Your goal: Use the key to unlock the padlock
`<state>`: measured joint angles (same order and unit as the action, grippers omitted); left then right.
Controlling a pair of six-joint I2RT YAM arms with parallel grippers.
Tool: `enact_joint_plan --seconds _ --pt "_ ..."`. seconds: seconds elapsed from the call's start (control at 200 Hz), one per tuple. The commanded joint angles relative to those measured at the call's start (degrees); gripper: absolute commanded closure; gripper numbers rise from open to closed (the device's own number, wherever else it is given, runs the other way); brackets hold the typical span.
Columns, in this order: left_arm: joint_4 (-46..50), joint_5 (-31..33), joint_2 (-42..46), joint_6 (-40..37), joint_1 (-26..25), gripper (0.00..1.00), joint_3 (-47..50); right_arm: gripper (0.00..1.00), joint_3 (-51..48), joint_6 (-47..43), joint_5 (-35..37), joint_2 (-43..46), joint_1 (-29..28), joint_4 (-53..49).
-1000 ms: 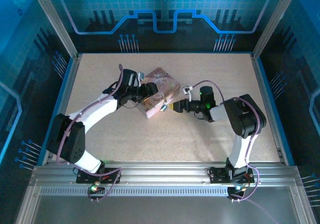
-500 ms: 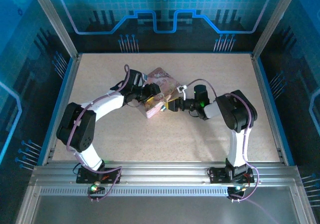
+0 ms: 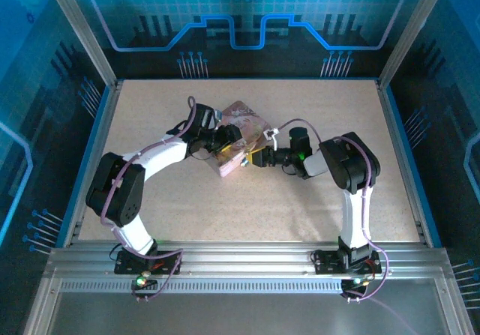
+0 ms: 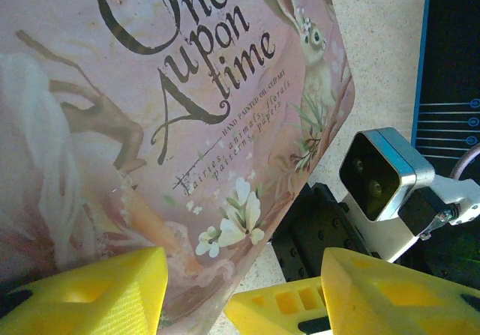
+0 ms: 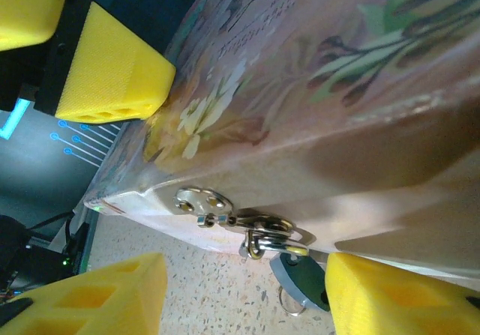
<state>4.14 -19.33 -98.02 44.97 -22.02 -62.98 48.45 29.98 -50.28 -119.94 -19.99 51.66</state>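
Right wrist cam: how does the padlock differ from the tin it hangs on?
Size: the padlock is tiny, the tin far bigger. Colour: padlock bluish-grey, tin pink with printed flowers. Pose: padlock dangles from the hasp, tin lies on the table. Shared: joined at the hasp.

I count one pink tin [image 3: 249,124], one metal hasp [image 5: 201,200], one small bluish padlock [image 5: 298,282], and my own two arms, each with one gripper, the left gripper [image 3: 229,142] and the right gripper [image 3: 255,157], with two yellow fingers [image 5: 86,297] apiece.
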Motion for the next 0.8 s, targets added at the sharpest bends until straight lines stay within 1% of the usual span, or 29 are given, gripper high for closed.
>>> enact_joint_plan --seconds 0.0,0.22,0.41,0.575,0.625,0.745,0.795 --pt "-0.18 0.10 -1.98 0.64 -1.24 0.43 -1.22 0.43 0.85 -0.64 -2.00 -1.69 -0.64 2.63" --pt "0.07 0.52 -1.90 0.71 -1.31 0.43 -1.26 0.43 1.04 -0.15 -3.23 -2.40 -0.66 4.44" --pt "0.25 0.72 -1.83 0.64 -1.34 0.43 -1.18 0.44 1.63 0.08 -3.02 -2.93 -0.66 4.85" --pt "0.29 0.61 -1.83 0.64 -1.36 0.43 -1.18 0.44 1.61 0.34 -2.58 -3.26 -0.79 4.99" --pt "0.27 0.61 -1.83 0.64 -1.35 0.43 -1.16 0.44 3.36 0.61 -2.88 -3.46 -0.67 5.50" --pt "0.19 0.66 -1.85 0.79 -1.35 0.43 -1.09 0.45 3.32 0.80 -3.39 -3.44 -0.75 6.11" --pt "0.19 0.72 -1.91 0.74 -1.33 0.43 -1.09 0.46 3.23 1.14 -3.68 -3.50 -0.69 6.33"
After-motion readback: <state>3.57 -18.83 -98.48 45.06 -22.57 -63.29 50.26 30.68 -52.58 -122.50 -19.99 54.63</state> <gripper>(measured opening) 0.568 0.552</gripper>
